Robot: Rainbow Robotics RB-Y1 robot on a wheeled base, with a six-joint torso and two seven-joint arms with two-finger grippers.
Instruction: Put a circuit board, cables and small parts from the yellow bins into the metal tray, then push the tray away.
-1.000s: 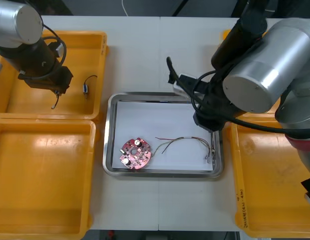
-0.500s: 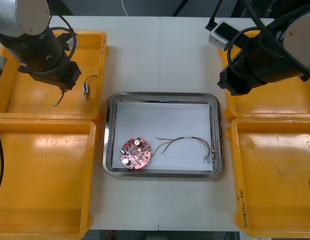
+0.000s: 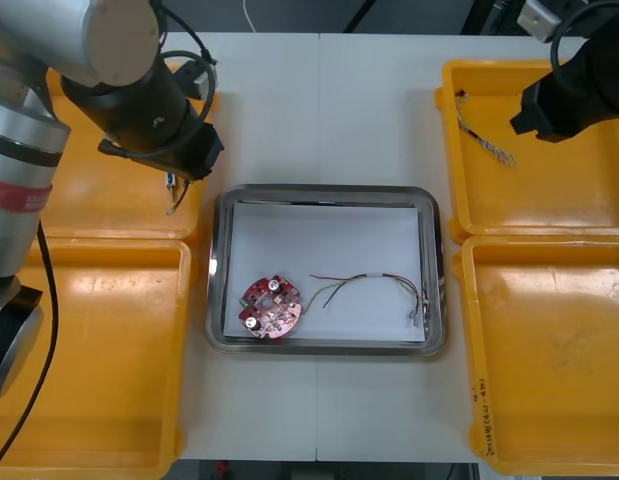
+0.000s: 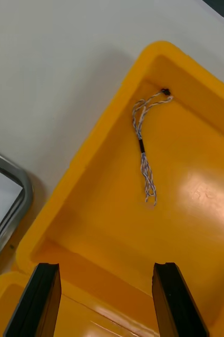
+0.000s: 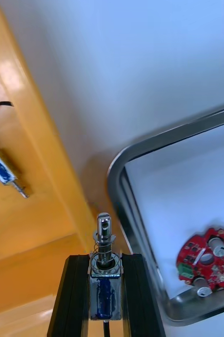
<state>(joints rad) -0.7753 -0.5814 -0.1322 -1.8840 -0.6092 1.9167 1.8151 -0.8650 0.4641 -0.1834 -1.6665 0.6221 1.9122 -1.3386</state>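
The left pincer [image 5: 105, 261] had closed on a small metal part [image 5: 104, 234], a blue-bodied piece with a steel pin standing up between the black fingers. It hung above the lip of the yellow bin [image 3: 84, 210] left of the metal tray [image 3: 329, 191], just beside the tray's far left corner. A second small part [image 5: 1, 171] with a black lead lay in that bin, farther from the tray.

The right pincer [image 4: 107, 274] stood wide open and held nothing. It hovered over the other yellow bin [image 3: 549, 195], right of the tray at its far end, where a twisted blue and white cable [image 4: 143, 152] lay loose on the bin floor.

Inside the tray, a round red circuit board [image 3: 270, 307] rested near the near left corner, and a red and yellow cable [image 3: 374, 285] curved across towards the right rim.

Compared with a second earlier, the left arm had travelled from the middle of its bin towards the tray, and the right arm had drawn back from over the tray's right edge to its bin. The board and cable in the tray had not shifted.

By the look of it, the part was about to be set in the tray, with the twisted cable likely next. The tray sat unpushed on the worktop [image 3: 319, 110].
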